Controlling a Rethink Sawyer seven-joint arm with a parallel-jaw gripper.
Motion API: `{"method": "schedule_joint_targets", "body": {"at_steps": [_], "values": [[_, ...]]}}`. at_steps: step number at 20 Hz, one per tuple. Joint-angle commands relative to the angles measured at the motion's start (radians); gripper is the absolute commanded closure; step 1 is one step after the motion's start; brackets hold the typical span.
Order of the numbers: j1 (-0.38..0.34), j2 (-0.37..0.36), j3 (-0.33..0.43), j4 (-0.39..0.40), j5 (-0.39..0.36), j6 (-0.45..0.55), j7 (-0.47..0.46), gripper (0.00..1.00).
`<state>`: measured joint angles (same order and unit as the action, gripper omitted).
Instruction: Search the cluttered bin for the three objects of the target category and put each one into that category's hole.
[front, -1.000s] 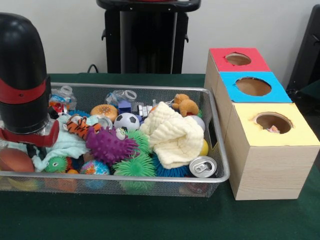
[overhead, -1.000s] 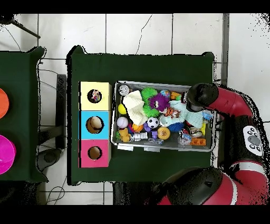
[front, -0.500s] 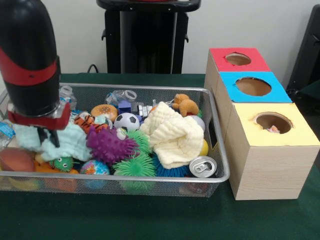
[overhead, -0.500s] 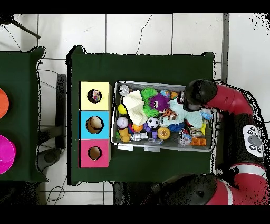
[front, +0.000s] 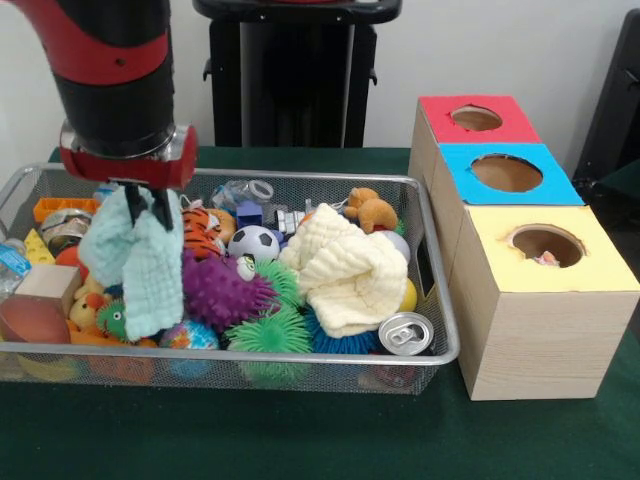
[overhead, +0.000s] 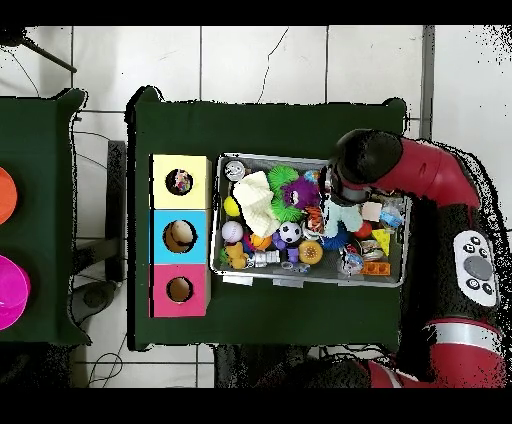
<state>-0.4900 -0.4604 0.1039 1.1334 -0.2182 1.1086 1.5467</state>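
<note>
The gripper (front: 146, 203) is pinching a light green cloth (front: 133, 262), its fingers closed on the top, dangling it over the wire bin (front: 430, 300). The yellow box's hole (front: 546, 243) is showing something inside (hard to tell what). The cloth is not in any hole yet. No writing is readable.

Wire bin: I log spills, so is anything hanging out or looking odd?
Nothing has spilled. The one oddity is a pale green cloth dangling from the gripper above the wire bin, its lower end still among the clutter.
</note>
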Motion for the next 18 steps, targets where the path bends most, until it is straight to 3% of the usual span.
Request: {"method": "schedule_joint_targets", "body": {"at_steps": [1,7,18], "values": [[0.032,-0.007,-0.001,0.147,0.09,0.019,0.243,1.0],[0.064,0.001,-0.023,0.223,0.16,-0.087,0.318,1.0],[0.099,-0.015,-0.05,0.341,0.28,-0.19,0.358,1.0]]}}
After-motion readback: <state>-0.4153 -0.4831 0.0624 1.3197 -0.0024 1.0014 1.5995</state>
